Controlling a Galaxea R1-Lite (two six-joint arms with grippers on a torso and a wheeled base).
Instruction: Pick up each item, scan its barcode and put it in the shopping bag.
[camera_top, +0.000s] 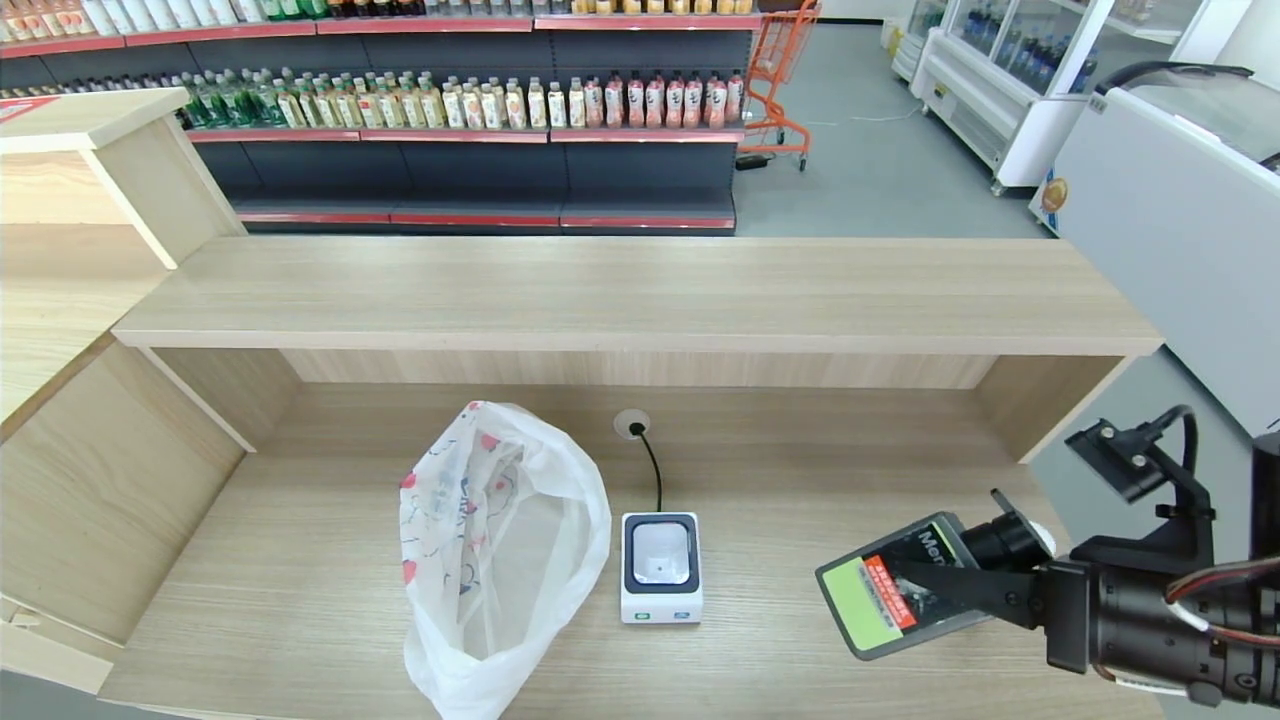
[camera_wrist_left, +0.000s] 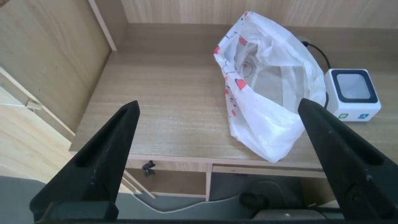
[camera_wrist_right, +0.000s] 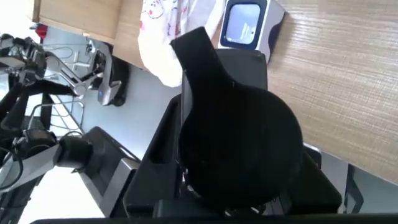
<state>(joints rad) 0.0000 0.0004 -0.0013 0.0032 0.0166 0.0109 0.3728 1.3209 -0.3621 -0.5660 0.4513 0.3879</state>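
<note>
Dark bottle (camera_top: 880, 597), sideways, right of the white scanner (camera_top: 661, 567) — open bag (camera_top: 565, 520) just left.

Our right gripper (camera_top: 912, 586) is clamped on a dark bottle (camera_top: 860, 602), which lies sideways between the fingers (camera_top: 960, 588) with its label end past the fingertips. Our right gripper is pitched down. Our left gripper (camera_wrist_left: 219, 109) is pitched down, fingers (camera_wrist_left: 102, 158) spread wide.
</note>
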